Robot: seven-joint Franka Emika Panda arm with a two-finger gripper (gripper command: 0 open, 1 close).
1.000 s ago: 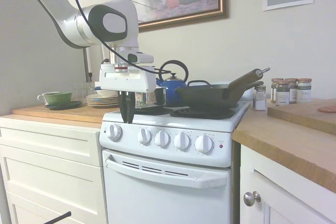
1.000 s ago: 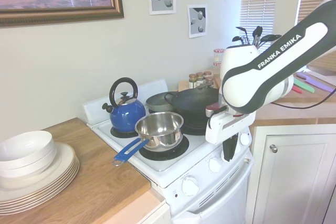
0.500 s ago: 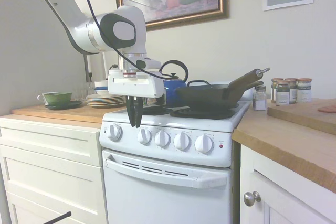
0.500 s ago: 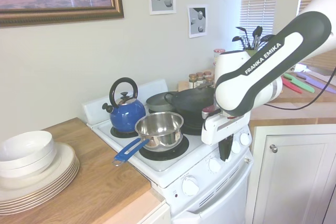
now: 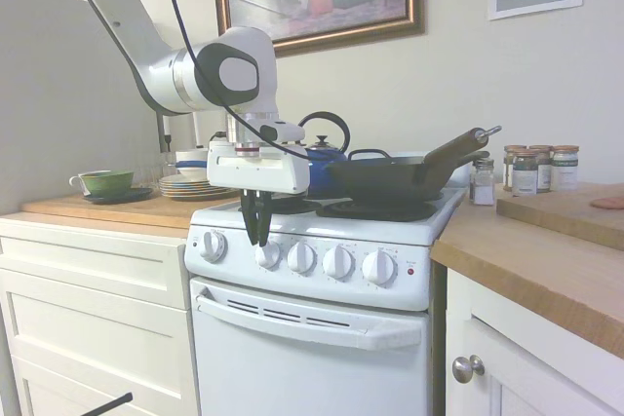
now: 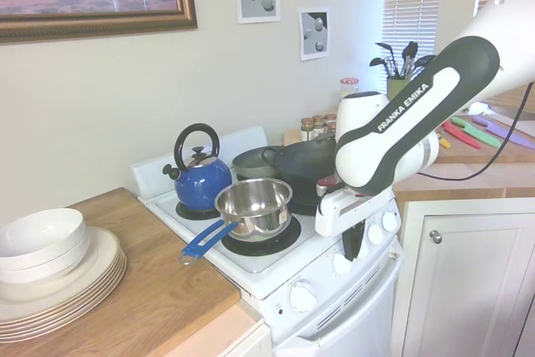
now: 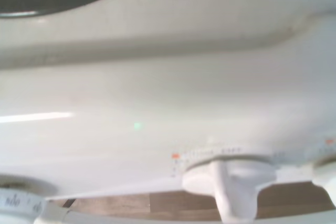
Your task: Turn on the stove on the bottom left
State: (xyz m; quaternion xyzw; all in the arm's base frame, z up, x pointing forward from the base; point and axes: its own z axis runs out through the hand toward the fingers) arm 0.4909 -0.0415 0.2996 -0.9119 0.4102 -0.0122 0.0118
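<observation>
The tool [image 5: 257,238] has slid rightward — dark fingers nearly pressed together — over the stove [image 5: 322,319]'s second round white knob [image 5: 268,254]

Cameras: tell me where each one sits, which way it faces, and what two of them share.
First exterior view: low in front of the stove, facing its knobs; arm enters from the left, gripper above the second knob.
Second exterior view: over the counter beside the stove, looking along it; arm enters from the right.
Wrist view: close above the knob panel; no fingers visible.
Both exterior views share the kettle.
</observation>
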